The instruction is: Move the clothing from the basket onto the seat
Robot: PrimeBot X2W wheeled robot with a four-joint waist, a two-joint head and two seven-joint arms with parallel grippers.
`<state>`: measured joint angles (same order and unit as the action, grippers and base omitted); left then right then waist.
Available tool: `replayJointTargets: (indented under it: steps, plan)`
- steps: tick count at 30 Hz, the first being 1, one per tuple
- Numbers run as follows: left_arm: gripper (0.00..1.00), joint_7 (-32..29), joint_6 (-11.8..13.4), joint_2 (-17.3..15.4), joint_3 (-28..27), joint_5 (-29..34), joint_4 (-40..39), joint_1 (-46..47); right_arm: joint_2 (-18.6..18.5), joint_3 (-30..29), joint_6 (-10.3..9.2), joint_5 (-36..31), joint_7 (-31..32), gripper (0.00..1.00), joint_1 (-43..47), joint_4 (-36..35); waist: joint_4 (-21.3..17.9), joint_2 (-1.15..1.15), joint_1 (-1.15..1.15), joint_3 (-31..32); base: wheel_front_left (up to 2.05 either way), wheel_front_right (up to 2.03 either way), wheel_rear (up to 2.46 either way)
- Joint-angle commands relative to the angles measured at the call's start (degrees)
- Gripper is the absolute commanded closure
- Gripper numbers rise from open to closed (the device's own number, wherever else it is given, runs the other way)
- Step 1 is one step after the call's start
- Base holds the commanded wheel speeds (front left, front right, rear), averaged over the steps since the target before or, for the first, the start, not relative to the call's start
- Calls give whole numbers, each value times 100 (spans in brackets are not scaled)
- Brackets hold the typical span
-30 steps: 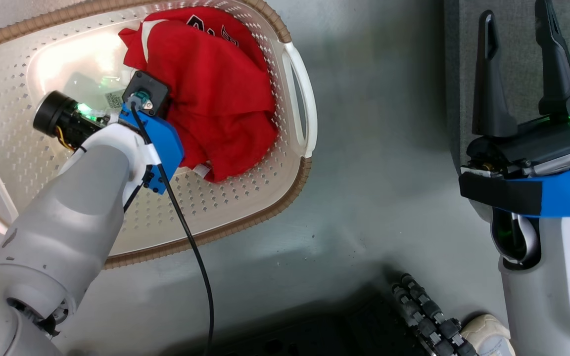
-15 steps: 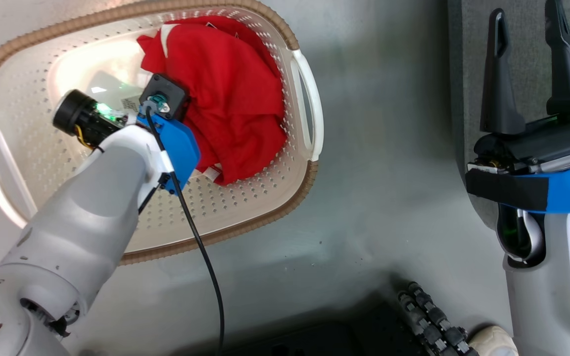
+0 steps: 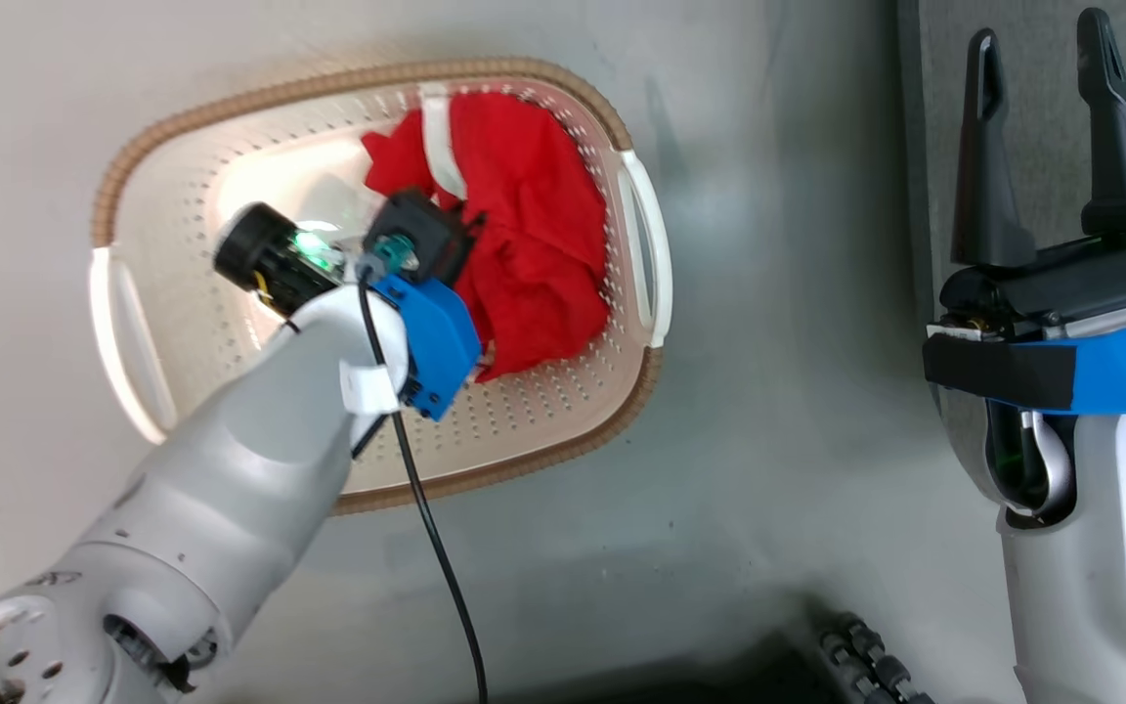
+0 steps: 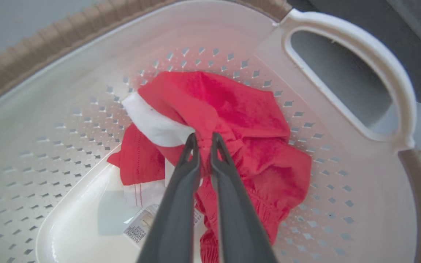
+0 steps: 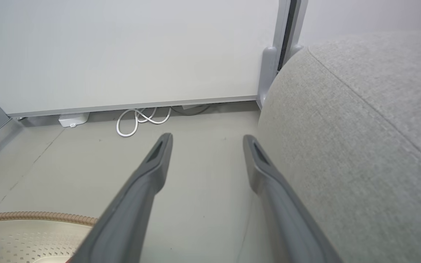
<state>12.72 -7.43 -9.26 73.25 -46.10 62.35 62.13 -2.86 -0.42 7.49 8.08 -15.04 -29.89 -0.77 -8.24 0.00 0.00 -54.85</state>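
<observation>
Two fingers of my left gripper [image 4: 204, 140] pinch narrow on a raised fold of the clothing [image 4: 254, 117], bunched at the handle end of the basket [image 4: 86, 109]; it looks soft, light and limp (it should drape and trail), so a thick fold suits. My right gripper [image 5: 207, 142] stands wide, empty, beside the seat [image 5: 360, 128]. Whether one garment or two lie heaped, I cannot tell.
</observation>
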Motion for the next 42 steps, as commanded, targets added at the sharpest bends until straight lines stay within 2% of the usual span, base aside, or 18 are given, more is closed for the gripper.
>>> replayJointTargets:
  steps: [1, 10, 16, 29, 42]
  plan:
    - [100, 82, -10, 29, 17, 23, -79, -80, -5, -29, 1, -59, -22, 0, 31, 43, 141, 0, 0, 234, 0, 0, 0]
    - [100, 252, -10, 171, -8, -79, -560, -304, -5, -124, 1, -205, -22, 0, 255, 254, 469, 0, 0, 984, 0, 0, 0]
    - [100, 253, -10, 104, -541, 144, -1203, -535, -13, -177, 1, -309, -22, 0, 419, 394, 659, 0, 0, 1500, 0, 0, 0]
    - [100, 255, -10, 94, -1780, 1058, -2291, -1258, -75, -214, 1, -251, -22, 0, 863, 720, 906, 0, 0, 2675, 0, 0, 0]
    - [100, 256, -10, 253, -2516, 1659, -3062, -1494, -81, -225, 1, -167, -22, 0, 1388, 971, 1075, 0, 0, 3733, 0, 0, 0]
